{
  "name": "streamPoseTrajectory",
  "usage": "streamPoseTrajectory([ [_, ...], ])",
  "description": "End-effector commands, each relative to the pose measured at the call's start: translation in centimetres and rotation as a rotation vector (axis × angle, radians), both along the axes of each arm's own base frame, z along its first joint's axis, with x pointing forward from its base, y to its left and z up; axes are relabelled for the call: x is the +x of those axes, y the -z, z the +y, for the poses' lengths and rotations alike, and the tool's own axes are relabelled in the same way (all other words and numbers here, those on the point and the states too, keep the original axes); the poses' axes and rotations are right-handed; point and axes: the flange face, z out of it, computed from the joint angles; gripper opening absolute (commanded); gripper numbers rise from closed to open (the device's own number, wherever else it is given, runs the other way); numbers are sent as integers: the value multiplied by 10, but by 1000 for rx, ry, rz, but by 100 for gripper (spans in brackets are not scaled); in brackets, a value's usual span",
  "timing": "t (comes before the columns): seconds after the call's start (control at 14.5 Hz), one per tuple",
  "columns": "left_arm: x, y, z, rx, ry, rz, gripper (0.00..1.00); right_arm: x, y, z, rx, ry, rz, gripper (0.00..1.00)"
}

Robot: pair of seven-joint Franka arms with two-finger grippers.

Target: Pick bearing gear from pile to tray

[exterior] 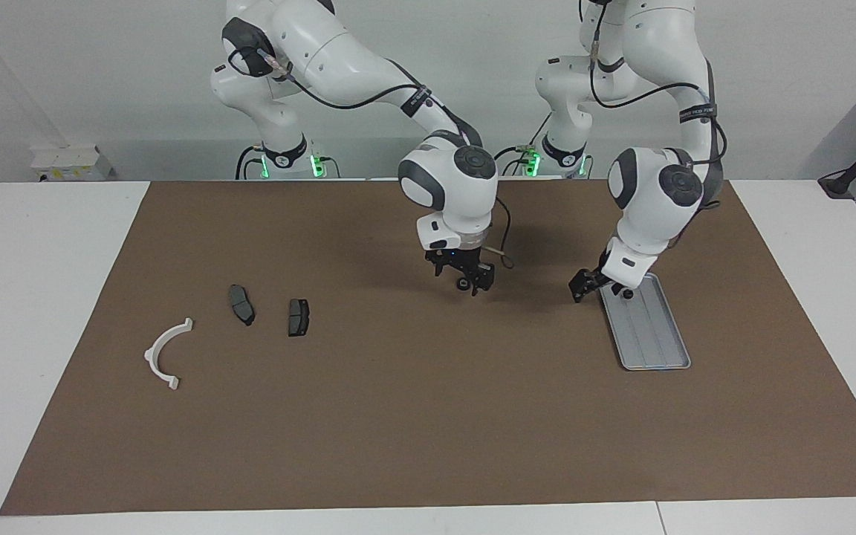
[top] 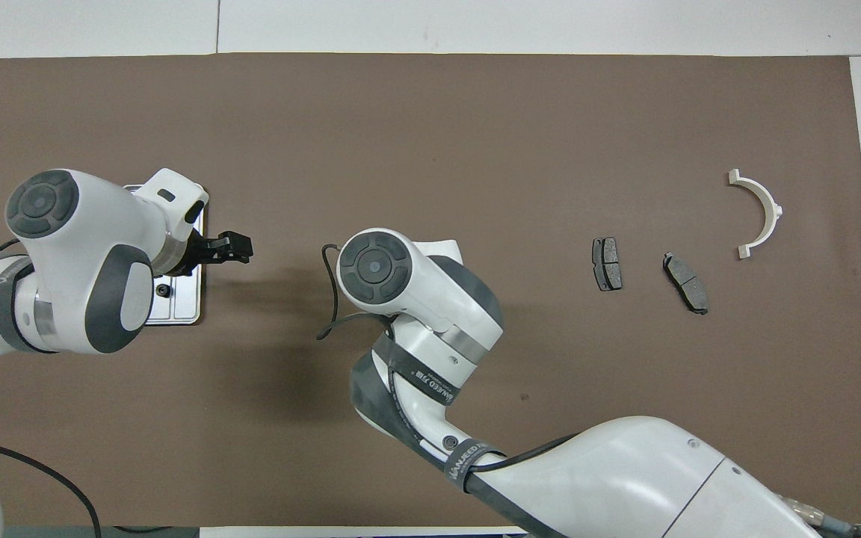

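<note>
Silver metal tray, matt brown mat, white bracket perhaps plastic

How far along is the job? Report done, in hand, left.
Done: one black round piece lies in the tray. In hand: the left claw hangs over the mat beside the tray; the right claw hangs over mid-mat, a small ring at its end, grip unclear. Left: that ring's trip to the tray; dark pads and white bracket lie untouched.
</note>
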Motion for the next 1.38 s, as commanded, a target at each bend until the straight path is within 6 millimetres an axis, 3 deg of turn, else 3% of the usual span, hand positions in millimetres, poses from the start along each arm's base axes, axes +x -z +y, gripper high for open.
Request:
streamPoseTrajectory([
  [0.0,-2,3,-21,-8,-38,-3,100,33,-21,-48,-7,-45,-14,100],
  [0.14,-11,1,-53,-3,-48,-5,100,43,-26,-70,-23,-84,-6,100],
  [0.34,-31,6,-128,32,-154,-54,100,54,-31,-93,-39,-149,9,100],
  [0.48,-50,22,-181,34,-190,-49,100,63,-32,-109,-35,-178,14,100],
  [0.55,-47,29,-202,31,-218,-51,100,66,-32,-117,-32,-202,18,100],
  [0.76,-55,35,-223,29,-234,-48,100,77,-37,-143,-27,-250,31,100],
  [0.96,-69,50,-240,33,-240,-43,100,80,-65,-176,-15,-373,15,100],
  [1.1,-73,51,-243,41,-259,-35,96,80,-76,-210,-9,-469,23,100],
  [1.31,-84,56,-248,50,-250,-25,91,80,-111,-263,-1,-582,34,100],
])
